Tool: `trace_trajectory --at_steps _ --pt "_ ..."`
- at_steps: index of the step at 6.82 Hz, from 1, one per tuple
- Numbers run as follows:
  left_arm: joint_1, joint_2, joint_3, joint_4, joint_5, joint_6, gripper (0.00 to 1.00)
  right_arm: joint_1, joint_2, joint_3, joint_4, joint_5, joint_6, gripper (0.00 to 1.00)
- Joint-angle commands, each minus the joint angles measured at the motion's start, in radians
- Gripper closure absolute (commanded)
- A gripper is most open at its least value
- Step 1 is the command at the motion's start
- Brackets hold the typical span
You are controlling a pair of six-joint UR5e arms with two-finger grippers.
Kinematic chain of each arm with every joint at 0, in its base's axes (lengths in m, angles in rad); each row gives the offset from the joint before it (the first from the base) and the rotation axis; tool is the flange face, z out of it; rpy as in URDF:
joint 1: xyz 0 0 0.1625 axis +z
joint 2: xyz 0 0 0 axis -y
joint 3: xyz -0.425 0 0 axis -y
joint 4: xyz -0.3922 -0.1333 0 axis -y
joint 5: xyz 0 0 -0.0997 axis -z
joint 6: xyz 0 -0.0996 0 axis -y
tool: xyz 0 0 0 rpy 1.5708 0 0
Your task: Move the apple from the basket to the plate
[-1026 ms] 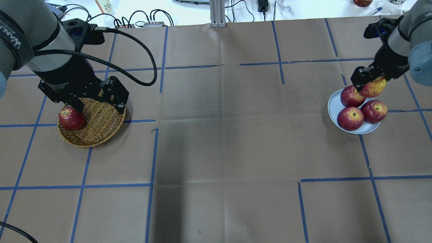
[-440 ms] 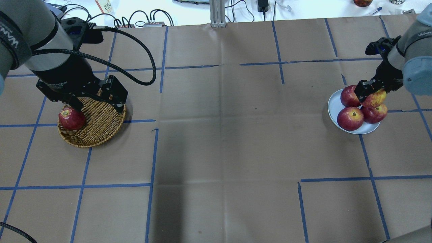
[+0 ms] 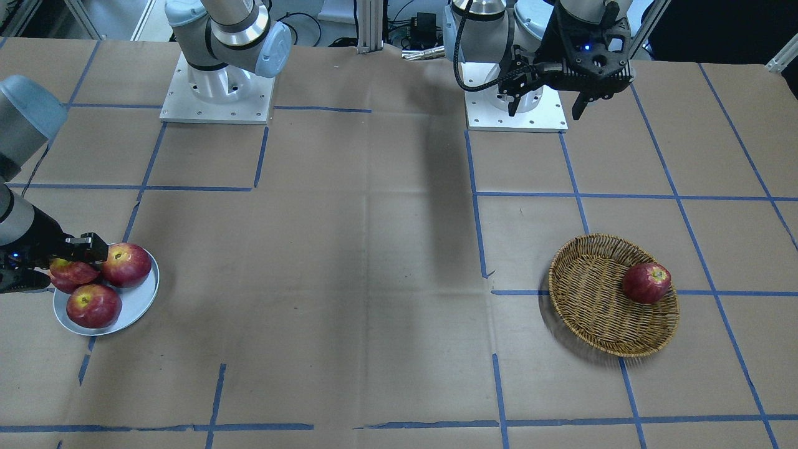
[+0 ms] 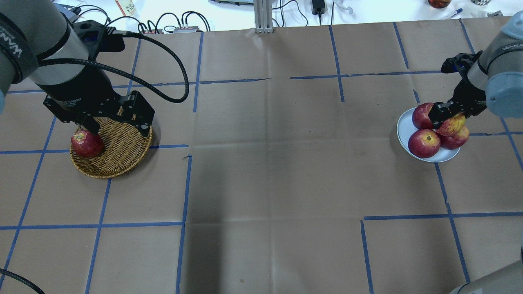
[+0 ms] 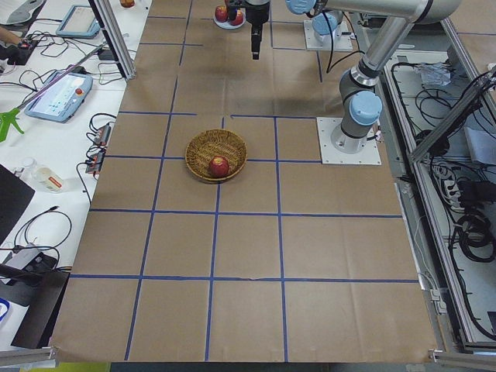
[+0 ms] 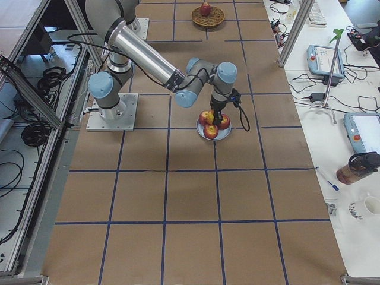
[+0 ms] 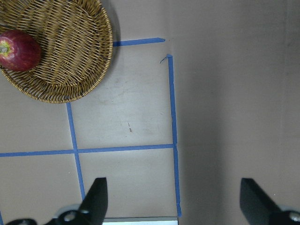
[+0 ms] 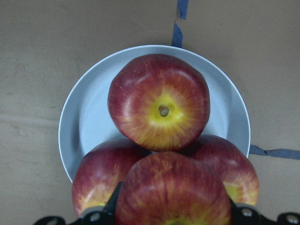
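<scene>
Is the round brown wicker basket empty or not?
Not empty: one dark red apple lies inside the round brown wicker basket, near its rim.

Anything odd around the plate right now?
Yes: the plate already holds three apples and looks full. The right hand holds the apple above them, so it may end up stacked and roll off.

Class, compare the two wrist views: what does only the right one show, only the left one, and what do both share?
Right only: the plate, three other apples on it, and the apple gripped in the right claw over them. Left only: the basket holding one dark apple, and the open left claw. Both: brown paper and blue tape.
</scene>
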Motion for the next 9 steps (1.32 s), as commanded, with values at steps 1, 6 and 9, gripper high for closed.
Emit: trace_trajectory --at_steps 1,6,9 --pt "0.000 0.001 -0.002 0.001 -0.002 0.000 0.01 0.000 -0.003 -0.003 0.010 -0.007 0.003 0.00" --pt "0.000 0.009 -0.013 -0.001 -0.002 0.000 0.01 0.012 -0.194 -0.047 0.146 0.006 0.006 0.00" --pt "0.000 -0.017 -0.013 0.001 -0.006 -0.008 0.01 0.198 -0.367 -0.122 0.427 0.008 0.262 0.00"
